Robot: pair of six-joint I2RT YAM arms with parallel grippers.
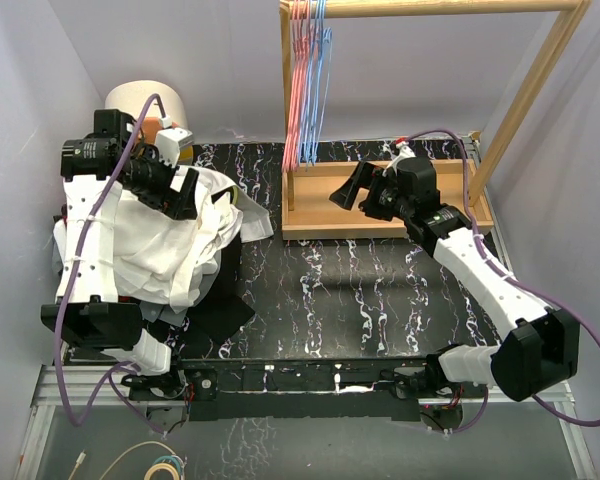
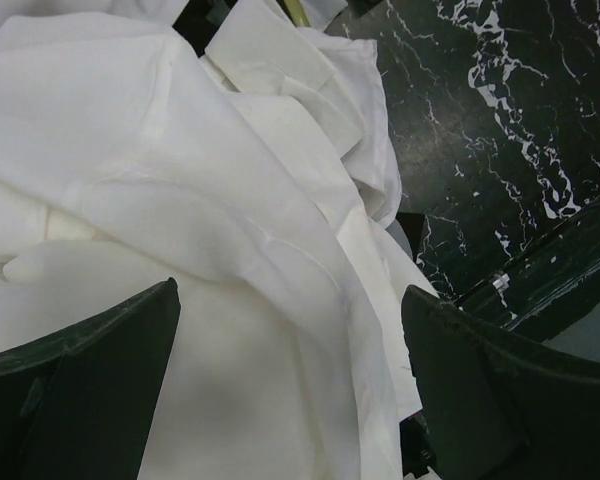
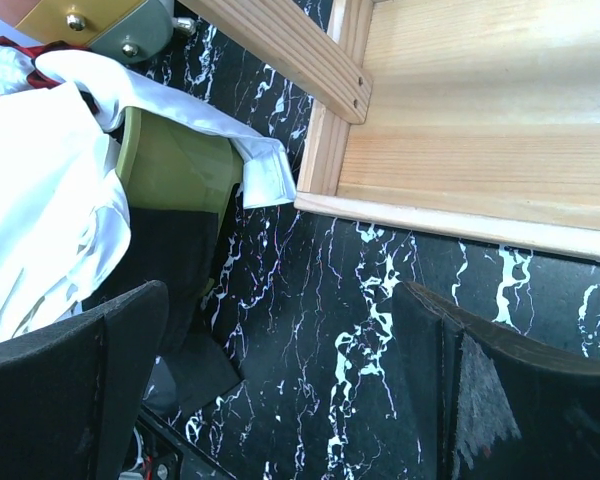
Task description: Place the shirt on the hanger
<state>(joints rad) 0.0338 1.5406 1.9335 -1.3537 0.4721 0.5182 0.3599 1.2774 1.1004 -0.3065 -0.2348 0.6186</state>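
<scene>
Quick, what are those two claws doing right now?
Left gripper: open over the white shirt, holding nothing.
Right gripper: open, empty.

Light: bright, even, diffuse, with no hard shadows. The shirt [image 1: 150, 240] is nearly blown out in the right wrist view, its folds showing only pale grey shading. The wooden rack base [image 3: 480, 110] is bright and slightly washed out. On the left gripper [image 2: 290, 288], the fingers [image 2: 90, 390] are dark, soft-edged and out of focus. Right gripper [image 3: 282, 288]: same. The overhead view is sharp, with uprights leaning at the frame edges. The table [image 1: 360, 290] shows no glare.
</scene>
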